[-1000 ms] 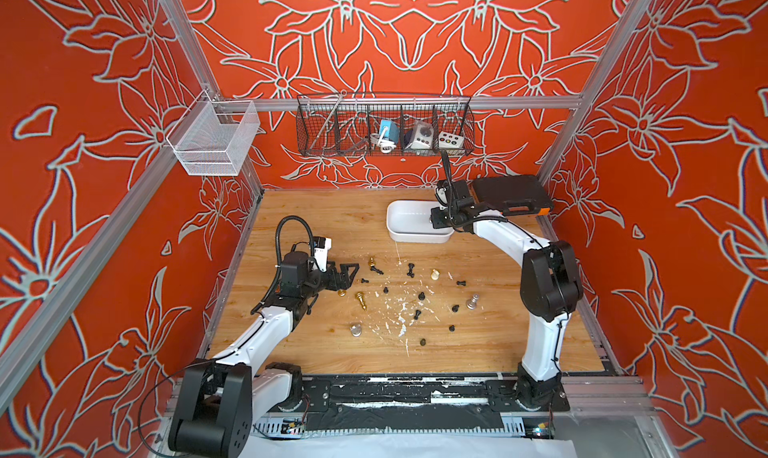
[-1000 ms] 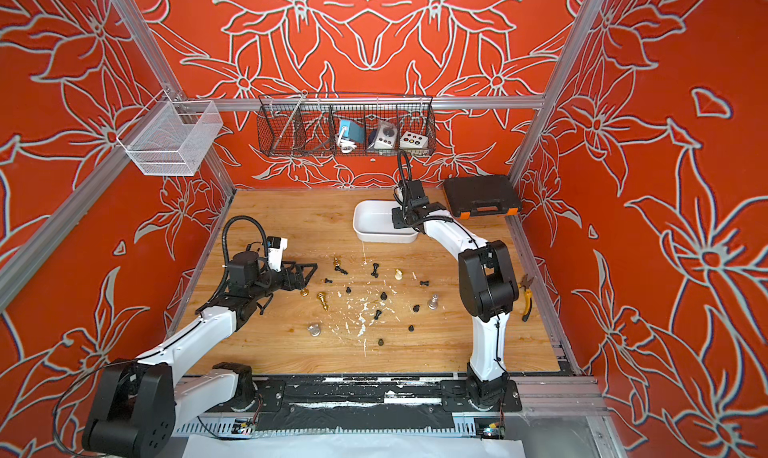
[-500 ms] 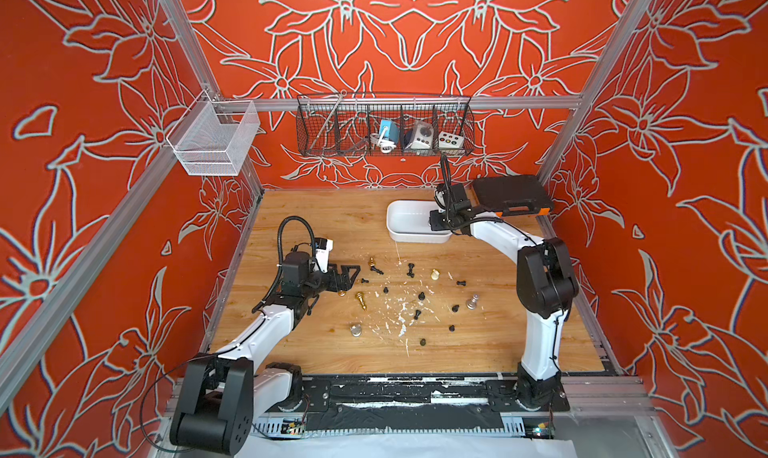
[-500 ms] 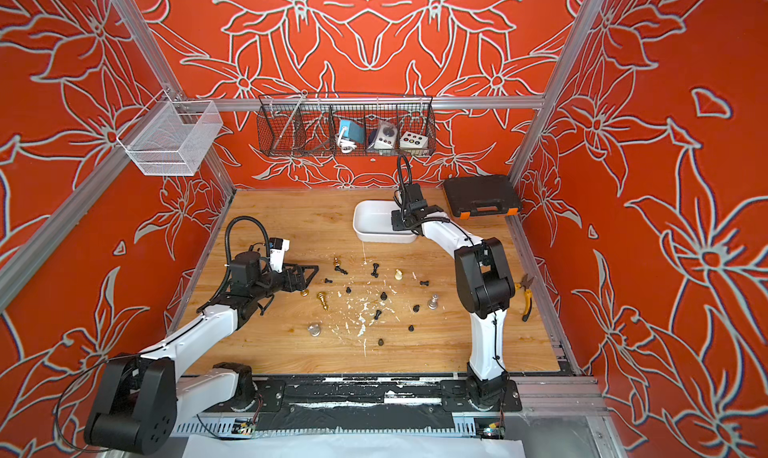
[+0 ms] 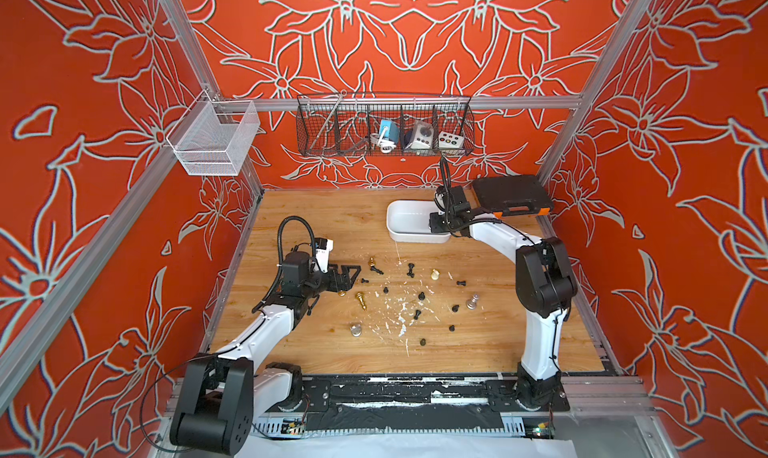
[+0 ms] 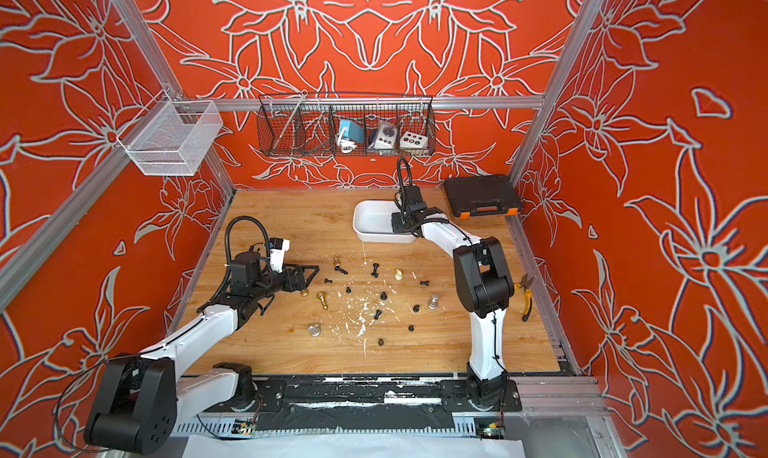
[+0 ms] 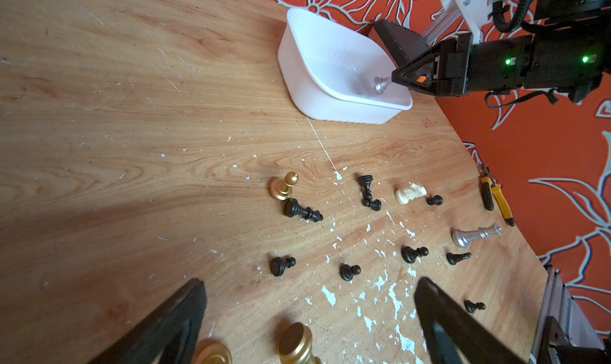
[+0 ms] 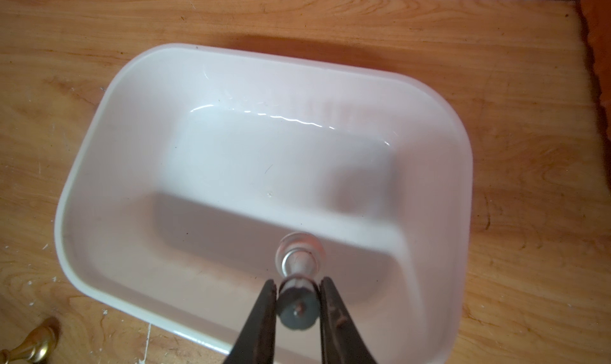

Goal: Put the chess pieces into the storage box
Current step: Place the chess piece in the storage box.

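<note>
Risk: the silver piece, hanging base-down close to one wall of the storage box, may clip the rim and bounce onto the desk if it is let go here. Right tool: jaws narrowly parted, clasping that piece by its head end over the box, near the centre of both top views. Left tool: spread wide, empty, low over loose chess pieces left of centre.

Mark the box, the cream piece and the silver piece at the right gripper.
box (image 5: 411, 236), in a top view, front wall.
cream piece (image 7: 410, 193), left wrist view, body.
silver piece (image 8: 298, 307), right wrist view, base.
</note>
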Controlling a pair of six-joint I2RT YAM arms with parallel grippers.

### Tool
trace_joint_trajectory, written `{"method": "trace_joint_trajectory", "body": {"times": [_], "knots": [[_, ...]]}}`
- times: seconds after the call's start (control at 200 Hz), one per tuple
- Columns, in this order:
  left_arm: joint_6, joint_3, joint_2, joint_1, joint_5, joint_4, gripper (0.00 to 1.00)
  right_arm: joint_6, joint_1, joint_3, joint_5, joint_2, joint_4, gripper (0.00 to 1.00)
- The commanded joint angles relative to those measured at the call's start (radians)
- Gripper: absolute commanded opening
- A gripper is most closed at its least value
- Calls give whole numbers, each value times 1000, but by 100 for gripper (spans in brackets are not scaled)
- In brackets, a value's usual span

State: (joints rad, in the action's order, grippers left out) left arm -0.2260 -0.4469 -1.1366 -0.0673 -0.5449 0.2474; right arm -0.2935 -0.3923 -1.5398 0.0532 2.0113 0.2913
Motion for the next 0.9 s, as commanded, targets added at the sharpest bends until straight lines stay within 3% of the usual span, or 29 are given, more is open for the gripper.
{"method": "trace_joint_trajectory", "body": {"times": [0.0,0.475,0.891], "knots": [[-1,-5,1,-5,-15,-3,98,-10,1,16,-7,8,-9,29],[1,-14,-7,-5,12,-47,98,0,2,42,19,-66,-24,36],[31,-54,-21,-11,133,-167,87,35,1,75,90,-171,-11,37]]}}
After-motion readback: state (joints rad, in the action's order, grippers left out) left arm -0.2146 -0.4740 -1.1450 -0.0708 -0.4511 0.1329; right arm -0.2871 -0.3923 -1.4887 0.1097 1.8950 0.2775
